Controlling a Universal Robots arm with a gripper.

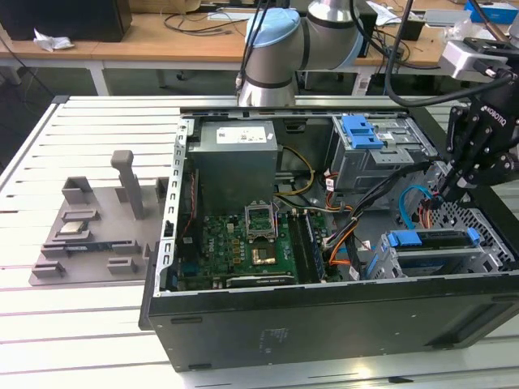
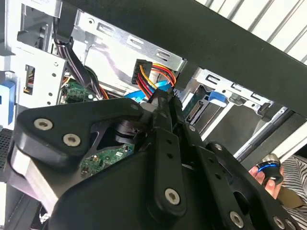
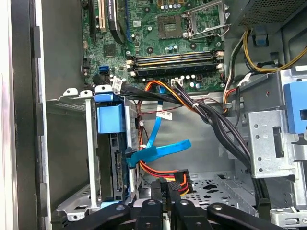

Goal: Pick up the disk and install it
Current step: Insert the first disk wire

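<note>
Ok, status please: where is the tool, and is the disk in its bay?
Tool at the power connector, inside the case. Disk sits in its cage. Cables crowd the tool.

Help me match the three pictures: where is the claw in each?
Exterior view: the claw hangs inside the case at the exterior view's right, near the disk.
Second wrist view: the claw reaches toward a plug with red and yellow wires.
First wrist view: the claw tips toward that plug.
Shared landmark: the blue cable.

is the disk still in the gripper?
No. In the exterior view the disk with its blue rails sits in the drive cage inside the computer case, and the gripper is above it, apart from it.
</note>
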